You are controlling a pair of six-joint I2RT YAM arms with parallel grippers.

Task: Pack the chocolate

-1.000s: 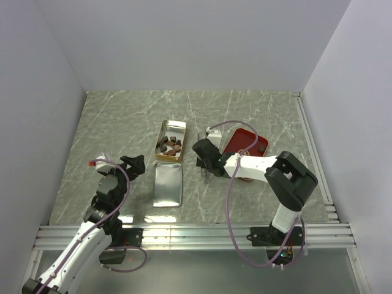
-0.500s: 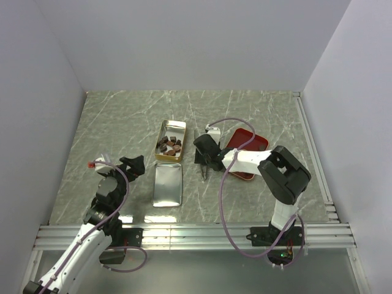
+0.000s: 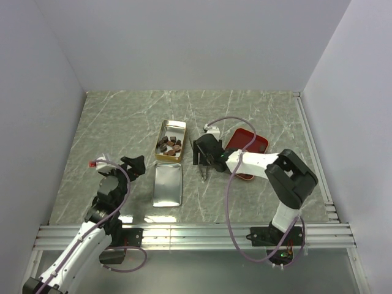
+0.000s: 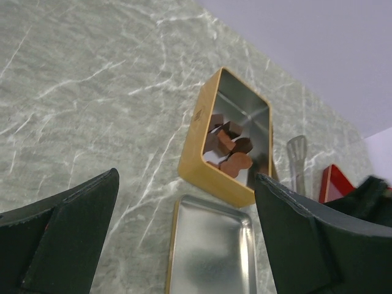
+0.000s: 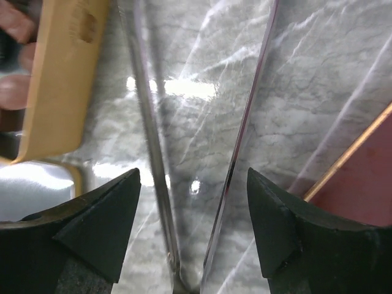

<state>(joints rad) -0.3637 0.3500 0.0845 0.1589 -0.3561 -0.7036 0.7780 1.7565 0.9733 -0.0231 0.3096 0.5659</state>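
Chocolate [image 3: 170,146] left of right fingers [image 5: 98,229]

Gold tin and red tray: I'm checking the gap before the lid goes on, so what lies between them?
In the top view, the right gripper with silver tongs lies between the gold tin and red tray.
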